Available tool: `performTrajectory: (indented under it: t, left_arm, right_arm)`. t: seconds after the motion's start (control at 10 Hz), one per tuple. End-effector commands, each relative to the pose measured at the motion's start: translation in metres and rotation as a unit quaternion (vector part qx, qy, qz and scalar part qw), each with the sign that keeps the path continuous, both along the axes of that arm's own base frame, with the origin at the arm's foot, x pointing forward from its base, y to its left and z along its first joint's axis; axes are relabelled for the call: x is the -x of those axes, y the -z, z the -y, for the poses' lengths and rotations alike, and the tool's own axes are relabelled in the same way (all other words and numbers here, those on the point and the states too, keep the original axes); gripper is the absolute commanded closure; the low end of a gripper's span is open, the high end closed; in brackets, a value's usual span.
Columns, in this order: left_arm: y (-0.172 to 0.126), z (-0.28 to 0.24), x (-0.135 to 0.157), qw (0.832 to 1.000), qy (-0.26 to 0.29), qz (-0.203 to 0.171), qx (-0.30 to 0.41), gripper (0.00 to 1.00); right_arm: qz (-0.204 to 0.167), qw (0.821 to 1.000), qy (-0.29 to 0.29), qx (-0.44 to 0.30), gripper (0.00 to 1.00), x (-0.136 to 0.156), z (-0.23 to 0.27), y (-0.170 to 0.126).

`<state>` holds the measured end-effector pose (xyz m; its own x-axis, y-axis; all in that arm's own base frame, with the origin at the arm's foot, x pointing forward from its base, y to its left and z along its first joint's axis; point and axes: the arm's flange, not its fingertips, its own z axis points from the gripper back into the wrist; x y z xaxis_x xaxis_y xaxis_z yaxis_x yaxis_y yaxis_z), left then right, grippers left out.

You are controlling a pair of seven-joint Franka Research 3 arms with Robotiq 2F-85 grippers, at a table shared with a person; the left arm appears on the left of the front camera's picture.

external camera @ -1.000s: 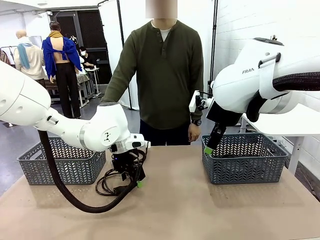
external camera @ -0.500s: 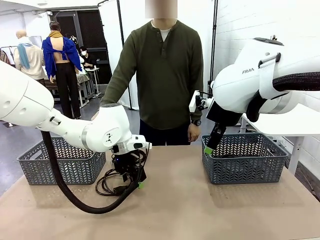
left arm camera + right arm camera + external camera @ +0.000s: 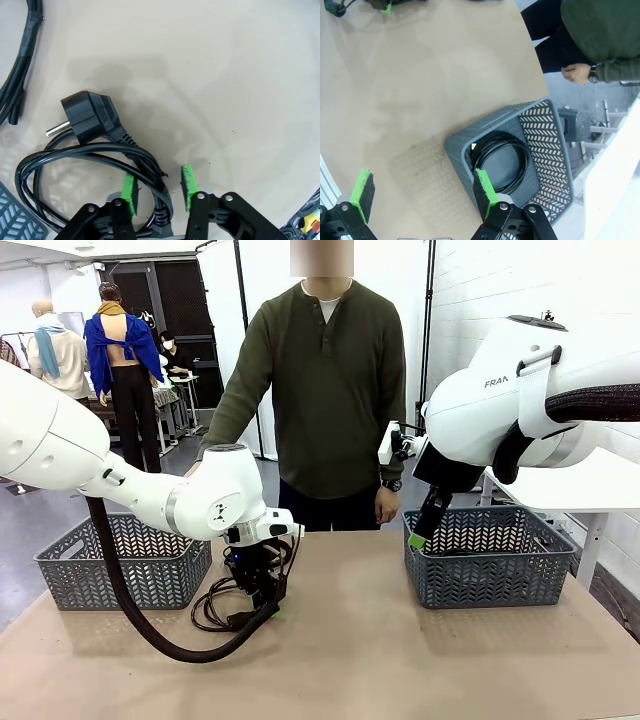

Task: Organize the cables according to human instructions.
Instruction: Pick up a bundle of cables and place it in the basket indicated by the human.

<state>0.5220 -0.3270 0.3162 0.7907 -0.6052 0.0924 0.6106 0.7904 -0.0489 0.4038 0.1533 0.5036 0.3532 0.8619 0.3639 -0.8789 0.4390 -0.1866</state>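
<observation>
We see the left gripper [image 3: 262, 585] drawing in on the loose cable [image 3: 225, 605]

Since a second ago the left gripper has sunk lower at 8 o'clock on the table [image 3: 350, 660], and its wide jaws have narrowed around the loose cable. In the left wrist view one green pad [image 3: 187, 187] has not yet reached the strands, so we judge the grab nearly made but not yet clamped. The person [image 3: 320, 390] stands at 12 o'clock, one hand down, the other reaching out to the left arm. The left basket [image 3: 120, 565] sits at 9 o'clock and the right basket [image 3: 490, 560] at 3. The right basket holds a stored cable [image 3: 500, 160], with the right gripper [image 3: 418, 535] above it, jaws wide apart and empty. The arm's ribbed hose [image 3: 150, 640] curls beside the loops and may snag. The plug [image 3: 90, 117] lies free.
</observation>
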Motion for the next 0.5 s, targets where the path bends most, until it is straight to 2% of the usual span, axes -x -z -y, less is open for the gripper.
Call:
performTrajectory:
  t: [0.0, 0.4]
  left_arm:
    - [-0.0014, 0.0066, -0.0043, 1.000, -0.012, 0.003, -0.016, 1.00]
    - [-0.0020, 0.0048, -0.0047, 1.000, -0.014, 0.000, -0.018, 1.00]
  right_arm:
    - [0.001, 1.000, 0.002, 0.004, 0.00, 0.0004, 0.0003, 0.0015]
    - [0.001, 1.000, 0.002, 0.004, 0.00, 0.0004, 0.0003, 0.0015]
